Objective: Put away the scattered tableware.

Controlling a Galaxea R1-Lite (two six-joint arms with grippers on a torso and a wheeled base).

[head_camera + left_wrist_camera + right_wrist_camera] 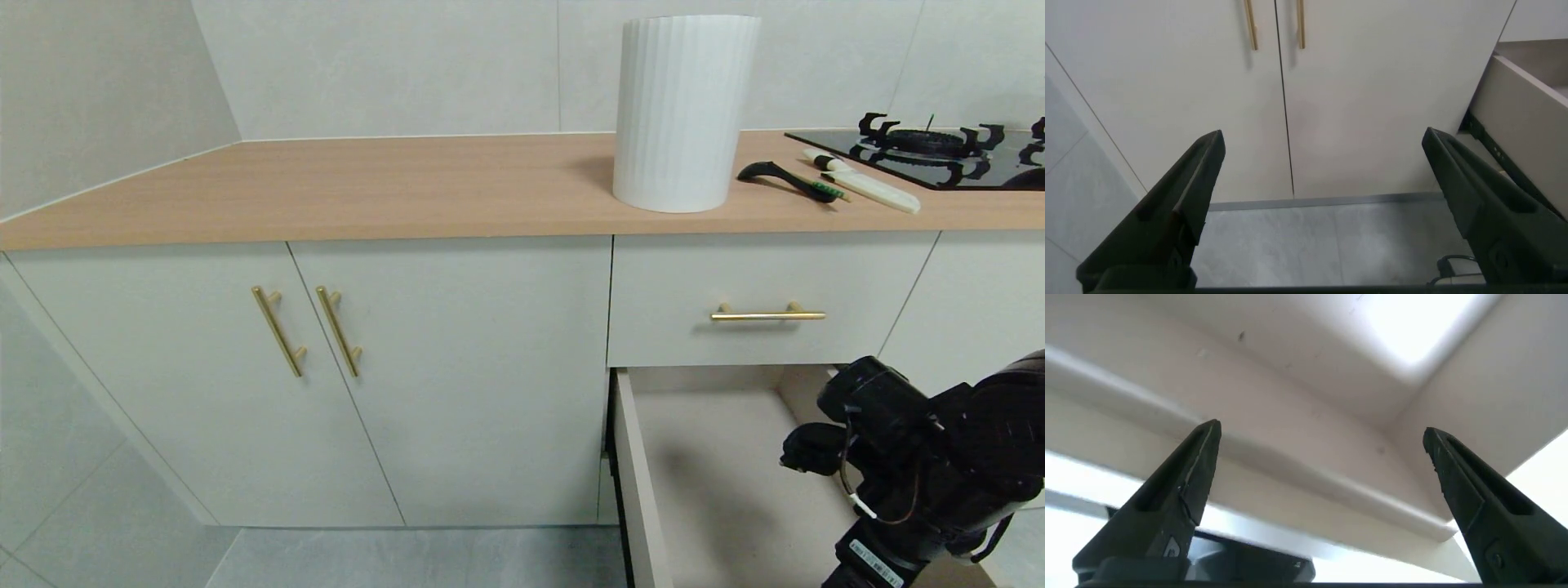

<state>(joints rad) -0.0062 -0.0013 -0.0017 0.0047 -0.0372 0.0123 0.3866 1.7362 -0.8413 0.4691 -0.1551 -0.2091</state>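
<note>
Loose tableware lies on the wooden counter (pixel 367 184) at the right: a black-handled utensil (pixel 782 177), a thin green-tipped stick (pixel 826 189) and a white knife-like piece (pixel 870 189). Beside them stands a tall white ribbed container (pixel 684 114). Below, the lower drawer (pixel 633 474) is pulled out and bare inside. My right arm (pixel 914 465) hangs over the drawer's right part. My right gripper (pixel 1319 437) is open, nothing between its fingers, facing pale panels that meet in a corner. My left gripper (pixel 1323 143) is open too, low down, facing the cabinet doors (pixel 1372 98).
A black gas hob (pixel 931 151) sits at the counter's far right. Above the open drawer is a closed drawer with a gold handle (pixel 767 314). Two cabinet doors with gold handles (pixel 309 331) are to the left. Grey tiled floor (pixel 1315 245) lies below.
</note>
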